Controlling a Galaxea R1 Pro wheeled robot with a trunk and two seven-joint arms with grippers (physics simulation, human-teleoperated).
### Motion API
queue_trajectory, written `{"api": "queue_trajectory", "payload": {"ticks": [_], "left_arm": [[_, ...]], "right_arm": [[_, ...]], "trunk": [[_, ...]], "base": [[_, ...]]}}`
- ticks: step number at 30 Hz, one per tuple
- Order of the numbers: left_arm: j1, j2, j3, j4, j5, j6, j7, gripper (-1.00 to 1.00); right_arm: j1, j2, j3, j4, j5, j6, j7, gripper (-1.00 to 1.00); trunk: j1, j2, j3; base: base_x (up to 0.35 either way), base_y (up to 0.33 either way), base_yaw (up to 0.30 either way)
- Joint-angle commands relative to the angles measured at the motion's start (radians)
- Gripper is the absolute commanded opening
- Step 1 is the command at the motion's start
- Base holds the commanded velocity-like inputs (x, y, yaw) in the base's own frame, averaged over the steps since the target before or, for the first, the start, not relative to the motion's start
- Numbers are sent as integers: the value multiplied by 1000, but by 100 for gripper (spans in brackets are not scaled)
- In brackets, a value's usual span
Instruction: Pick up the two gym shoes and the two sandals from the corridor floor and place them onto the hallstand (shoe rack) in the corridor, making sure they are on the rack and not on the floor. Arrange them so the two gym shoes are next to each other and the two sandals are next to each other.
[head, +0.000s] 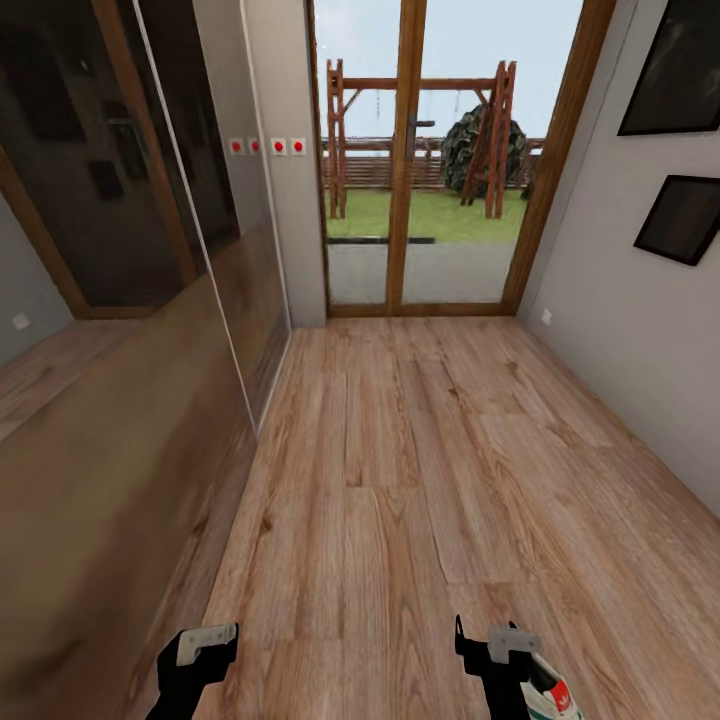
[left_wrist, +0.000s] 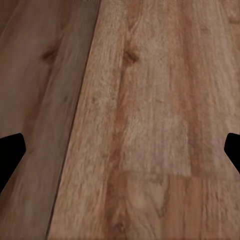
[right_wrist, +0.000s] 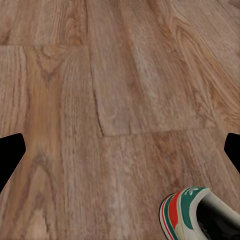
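Black arms (head: 195, 665) low — shoe (head: 548, 690) alongside.

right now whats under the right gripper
A gym shoe sits just below and beside the right gripper, with bare corridor floor around it. Only part of the shoe shows, its heel end; the rest is cut off at the picture's edge.

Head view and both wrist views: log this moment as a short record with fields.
setting: corridor, wood plank floor, glass doors at the far end
left side: dark glass-fronted wardrobe
right wall: two dark framed pictures
gym shoe: one in view, beside the right end effector; it is not held but lies on the floor
left end effector: above bare floor, open, holds nothing
right end effector state: fingers apart, nothing between them
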Motion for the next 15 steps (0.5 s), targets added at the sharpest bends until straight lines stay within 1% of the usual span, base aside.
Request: {"api": "queue_trajectory", "payload": {"ticks": [1,5,10,15], "left_arm": [[-1,-1,5,0,-11,-4,-1,100],[-1,-1,6,0,-11,-3,-1,100],[-1,-1,6,0,-11,-2,-1,100],[-1,-1,6,0,-11,-2,-1,100]], "right_arm": [[-1,1,-6,1,11,-2,-5,100],[-1,1,-6,1,11,-2,-5,100],[-1,1,-5,1,11,-2,-5,100],[-1,1,-6,1,11,-2,-5,100]], "trunk": [[0,0,-1],[0,0,-1],[0,0,-1],[0,0,-1]], "base": [[144,0,0],[208,0,0],[280,0,0],[176,19,0]]}}
